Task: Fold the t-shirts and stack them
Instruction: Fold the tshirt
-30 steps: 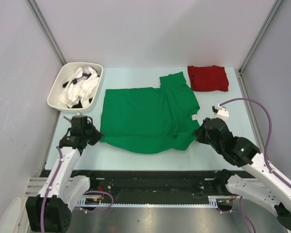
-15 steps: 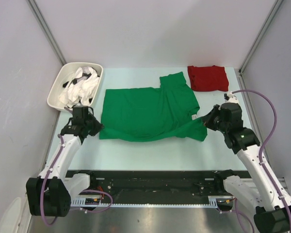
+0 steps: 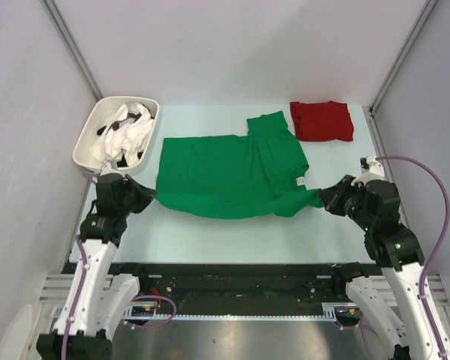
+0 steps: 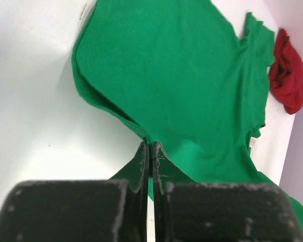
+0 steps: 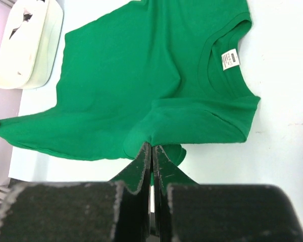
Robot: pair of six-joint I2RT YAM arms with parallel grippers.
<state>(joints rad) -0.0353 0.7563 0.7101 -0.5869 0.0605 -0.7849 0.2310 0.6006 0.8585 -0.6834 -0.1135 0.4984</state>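
Each hand grasps the green shirt (image 3: 229, 174): left hand (image 3: 145, 196) clenched on its left corner, right hand (image 3: 324, 199) on its right; the shirt's length stretches between them.

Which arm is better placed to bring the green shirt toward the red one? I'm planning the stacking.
Probably right: the right gripper, shut on the green shirt, is on the folded red shirt's side; the left gripper pinches the far edge.

A pale mint tabletop (image 3: 210, 240) sits boxed in by plain light-grey wall panels (image 3: 240, 45), joined by slanting aluminium posts (image 3: 71, 45). Even, soft light, no hard shadows. A black-and-metal rail (image 3: 232, 289) runs along the near edge.
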